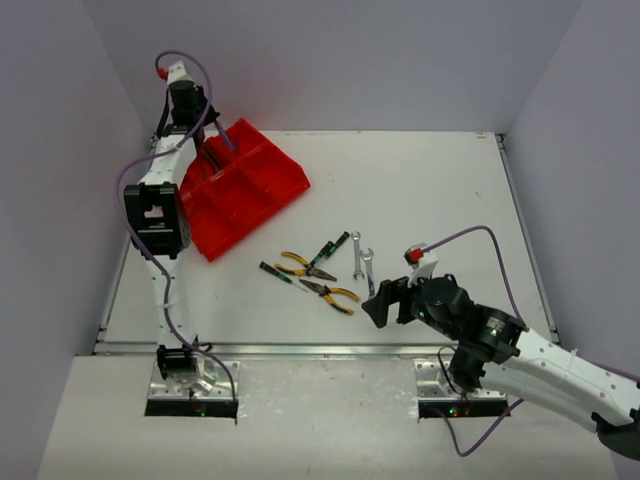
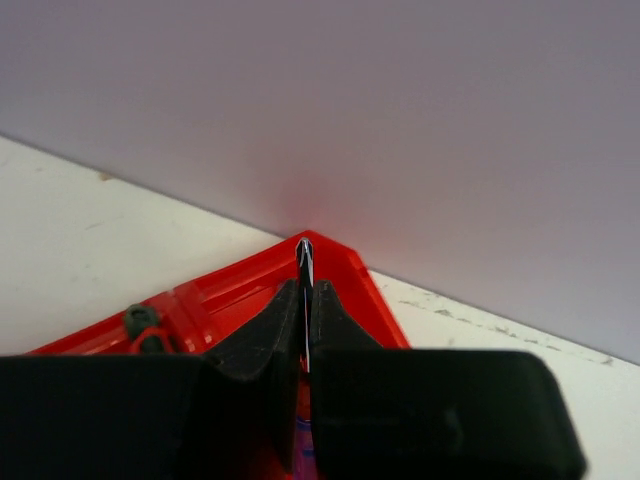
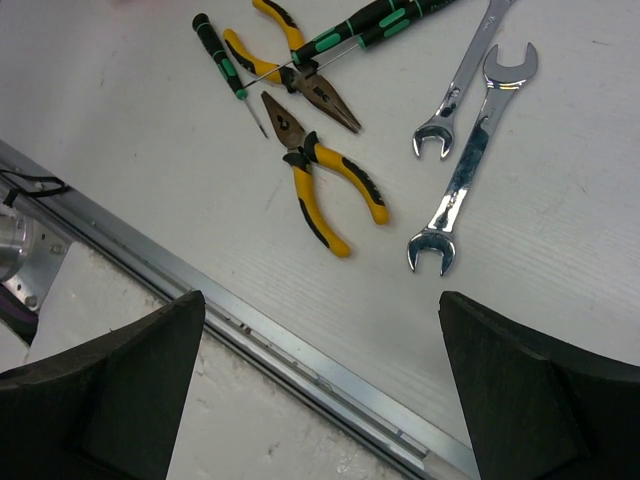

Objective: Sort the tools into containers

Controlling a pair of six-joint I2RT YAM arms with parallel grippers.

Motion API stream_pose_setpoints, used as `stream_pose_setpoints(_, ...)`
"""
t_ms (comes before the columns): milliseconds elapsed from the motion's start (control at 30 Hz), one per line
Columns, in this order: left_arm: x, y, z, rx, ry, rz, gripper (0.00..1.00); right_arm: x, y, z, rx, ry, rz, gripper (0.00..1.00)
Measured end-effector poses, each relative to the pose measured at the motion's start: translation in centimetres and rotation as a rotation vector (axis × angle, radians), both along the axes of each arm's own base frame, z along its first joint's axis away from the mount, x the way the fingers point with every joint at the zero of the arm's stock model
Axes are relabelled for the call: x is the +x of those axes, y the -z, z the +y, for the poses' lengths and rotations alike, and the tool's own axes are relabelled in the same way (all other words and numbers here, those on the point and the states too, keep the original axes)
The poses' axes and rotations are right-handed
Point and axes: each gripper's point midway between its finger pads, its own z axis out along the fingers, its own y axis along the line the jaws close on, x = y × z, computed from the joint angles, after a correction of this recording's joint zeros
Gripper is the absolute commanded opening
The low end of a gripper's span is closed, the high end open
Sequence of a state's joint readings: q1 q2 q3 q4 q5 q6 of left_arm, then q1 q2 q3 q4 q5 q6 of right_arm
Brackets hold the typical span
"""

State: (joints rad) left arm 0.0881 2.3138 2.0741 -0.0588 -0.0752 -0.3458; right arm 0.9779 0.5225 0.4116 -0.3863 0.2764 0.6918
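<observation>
The red divided tray (image 1: 262, 182) lies at the back left. My left gripper (image 1: 216, 150) hangs over its far corner, shut on a thin blue screwdriver (image 1: 229, 141); in the left wrist view its tip (image 2: 305, 262) pokes out between the closed fingers above the tray's corner (image 2: 345, 262). A green-handled tool (image 2: 141, 322) lies in a tray compartment. My right gripper (image 1: 386, 300) stands wide open and empty (image 3: 322, 305) over the table's front edge. Just beyond it lie two yellow-handled pliers (image 3: 322, 180) (image 3: 262, 45), green-black screwdrivers (image 3: 222, 58) (image 3: 375, 22) and two silver wrenches (image 3: 468, 168) (image 3: 462, 82).
A metal rail (image 3: 300, 345) runs along the table's front edge under the right gripper. Grey walls (image 1: 330, 60) close in the back and both sides. The loose tools cluster mid-table (image 1: 325, 268), to the right of the tray.
</observation>
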Motion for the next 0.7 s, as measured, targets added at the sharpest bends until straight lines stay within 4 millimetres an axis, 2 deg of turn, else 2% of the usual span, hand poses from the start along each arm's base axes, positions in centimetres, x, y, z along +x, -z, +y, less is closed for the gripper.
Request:
stream_pose_setpoints(133,2.1,-1.3,-1.0,-0.04,0.049,-0.077,0.0,0.3,0.6,0.4,-0.013,0.007,0.019,0.99)
stream_pose_setpoints(267,2.9,-1.8,-1.6,-0.058,0.075,-0.117,0.0,0.4,1.5,0.7,-0.039,0.01,0.042,0.99)
stream_pose_setpoints(367,3.2,-0.6,-1.6,-0.055,0.077,-0.109,0.0,0.5,2.1,0.8,-0.061,0.009,0.057,0.99)
stream_pose_setpoints(533,3.3,2.9,-2.0,-0.005,0.082,-0.042,0.03,0.6,2.1,0.8,-0.063,0.013,0.055,0.99)
stream_pose_setpoints(633,3.1,4.2,-2.9,0.054,0.101,0.0,0.2,0.8,2.2,0.8,-0.069,0.02,0.053,0.99)
stream_pose_setpoints(667,3.0,4.3,-3.6,0.072,0.118,0.007,0.32,0.8,2.3,0.8,-0.073,0.022,0.053,0.99)
stream_pose_setpoints(700,3.0,4.4,-4.6,0.091,0.139,0.009,0.5,0.9,2.5,0.7,-0.08,0.024,0.055,0.99)
